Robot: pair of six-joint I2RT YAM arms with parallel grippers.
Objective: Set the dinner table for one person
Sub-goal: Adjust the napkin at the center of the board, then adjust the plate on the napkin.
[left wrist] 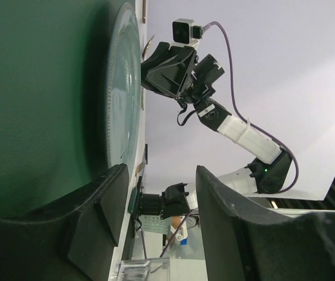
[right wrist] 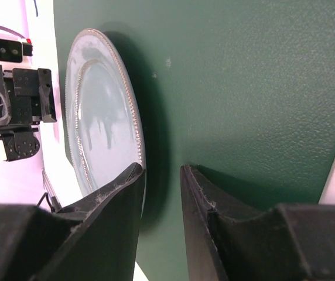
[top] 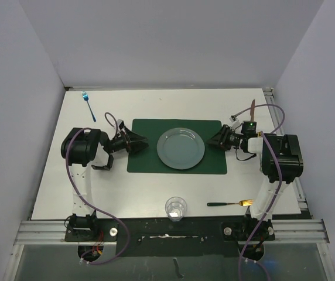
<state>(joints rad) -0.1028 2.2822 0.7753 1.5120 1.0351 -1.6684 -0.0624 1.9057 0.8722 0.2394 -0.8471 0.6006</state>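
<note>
Left fingers (left wrist: 106, 205) wide apart, right fingers (right wrist: 118, 199) narrowly apart, either side of plate (top: 180, 147) on placemat (top: 147, 161)

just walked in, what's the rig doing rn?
It is setting one place on the table. The plate sits on the green mat. The left end effector is open at the mat's left edge. The right end effector is at its right edge, slightly open. Neither holds anything. The glass, fork, knife and spoon lie off the mat.
</note>
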